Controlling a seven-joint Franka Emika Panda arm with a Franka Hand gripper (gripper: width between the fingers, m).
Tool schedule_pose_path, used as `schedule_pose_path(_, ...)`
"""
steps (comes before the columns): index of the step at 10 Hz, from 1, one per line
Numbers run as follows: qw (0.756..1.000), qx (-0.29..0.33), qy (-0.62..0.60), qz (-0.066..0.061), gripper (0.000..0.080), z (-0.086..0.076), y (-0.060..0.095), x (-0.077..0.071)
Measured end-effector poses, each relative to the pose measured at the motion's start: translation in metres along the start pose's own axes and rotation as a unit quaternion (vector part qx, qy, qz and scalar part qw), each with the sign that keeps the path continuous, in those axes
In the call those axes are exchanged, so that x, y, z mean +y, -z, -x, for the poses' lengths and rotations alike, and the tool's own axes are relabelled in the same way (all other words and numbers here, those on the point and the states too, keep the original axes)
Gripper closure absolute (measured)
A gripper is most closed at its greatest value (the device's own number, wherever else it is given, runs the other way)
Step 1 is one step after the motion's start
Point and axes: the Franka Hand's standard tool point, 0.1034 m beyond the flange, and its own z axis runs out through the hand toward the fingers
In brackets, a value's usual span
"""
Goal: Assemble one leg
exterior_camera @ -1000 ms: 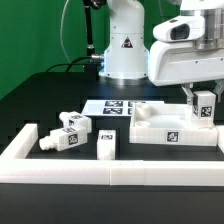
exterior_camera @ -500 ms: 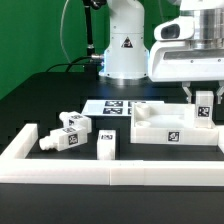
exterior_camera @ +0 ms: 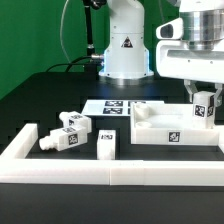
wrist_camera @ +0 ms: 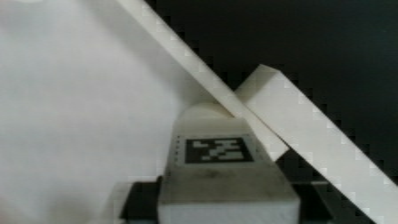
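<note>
My gripper (exterior_camera: 204, 98) is shut on a leg (exterior_camera: 204, 108), a small white square post with a black-and-white tag. I hold it upright at the near right corner of the wide white tray-like piece (exterior_camera: 165, 133); whether it touches is not clear. In the wrist view the leg (wrist_camera: 222, 160) sits between my dark fingers (wrist_camera: 146, 200), with the piece's flat face (wrist_camera: 71, 100) and raised rim (wrist_camera: 302, 130) beyond it. Three more legs lie loose at the exterior view's left: one (exterior_camera: 73, 122), another (exterior_camera: 58, 140), and a third standing (exterior_camera: 107, 146).
A white L-shaped fence (exterior_camera: 110, 176) runs along the front and left of the work area. The marker board (exterior_camera: 112, 107) lies behind the parts. The robot's white base (exterior_camera: 125, 45) stands at the back on the black table.
My hand has turned almost on the spot. The leg stays in my grip at the same corner. The loose legs have not moved.
</note>
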Motion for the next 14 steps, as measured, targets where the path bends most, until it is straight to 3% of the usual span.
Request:
schedule_pose_path(2, 1.000, -0.001, 0.006, -0.001, 0.0514, 0.000, 0.000, 0.000)
schedule_pose_path(3, 0.999, 0.000, 0.051, 0.004, 0.0265, 0.002, 0.001, -0.002)
schedule_pose_path(4, 0.996, 0.004, 0.092, 0.006, 0.0265, 0.005, 0.002, -0.006)
schedule_pose_path(5, 0.991, 0.005, 0.131, 0.005, 0.0186, 0.005, 0.003, -0.008)
schedule_pose_path(6, 0.984, 0.004, 0.176, 0.005, 0.0157, 0.005, 0.002, -0.008)
schedule_pose_path(8, 0.971, 0.004, 0.237, 0.006, 0.0151, 0.005, 0.002, -0.008)
schedule_pose_path(10, 0.935, 0.012, 0.353, 0.017, 0.0150, 0.003, 0.003, -0.008)
schedule_pose_path(14, 0.826, 0.026, 0.563, 0.036, 0.0150, 0.000, 0.007, -0.013)
